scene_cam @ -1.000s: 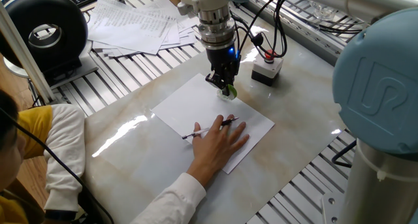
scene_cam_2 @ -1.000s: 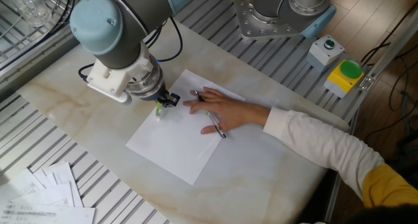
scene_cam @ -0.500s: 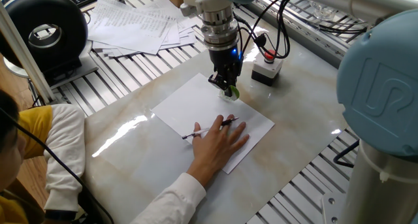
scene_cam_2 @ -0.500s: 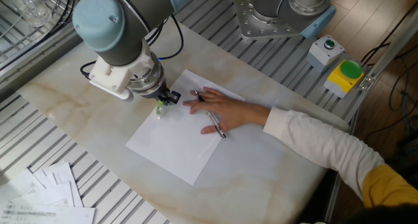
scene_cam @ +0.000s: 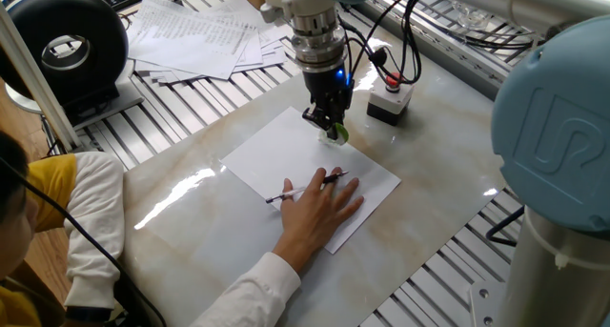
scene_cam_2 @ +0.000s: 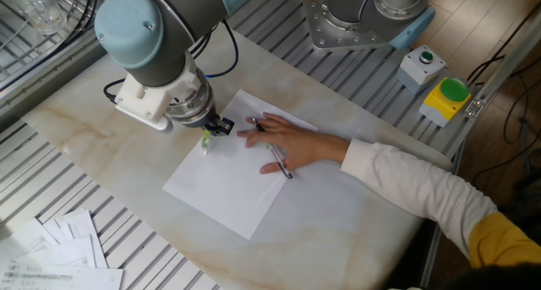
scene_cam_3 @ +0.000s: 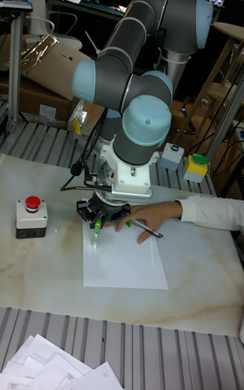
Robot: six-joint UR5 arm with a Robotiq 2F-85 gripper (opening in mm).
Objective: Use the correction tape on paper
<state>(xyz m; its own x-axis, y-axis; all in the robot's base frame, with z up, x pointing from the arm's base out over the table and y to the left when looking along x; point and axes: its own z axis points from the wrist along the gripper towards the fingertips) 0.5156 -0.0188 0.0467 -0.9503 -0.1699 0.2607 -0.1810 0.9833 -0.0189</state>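
A person's hand (scene_cam: 319, 211) is lying flat on the paper (scene_cam: 276, 160), w/ a pen (scene_cam: 307, 187) under the fingers. The sheet is resting on the marble table (scene_cam: 191, 232). My gripper (scene_cam: 333, 130) is clamping the green-tipped correction tape (scene_cam: 336, 133), pressing its tip to the sheet's far edge (printed sheets (scene_cam: 195, 36) are fanning out beyond).

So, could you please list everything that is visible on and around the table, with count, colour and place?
blank white paper sheet: 1, white, table centre
green-tipped correction tape: 1, in the gripper, tip at the sheet
pen: 1, dark and silver, under the hand
fanned stack of printed sheets: 1, white, far table edge
red-button box: 1, beside the sheet
person's hand: 1, flat on the sheet
gripper: 1, black, shut on the tape
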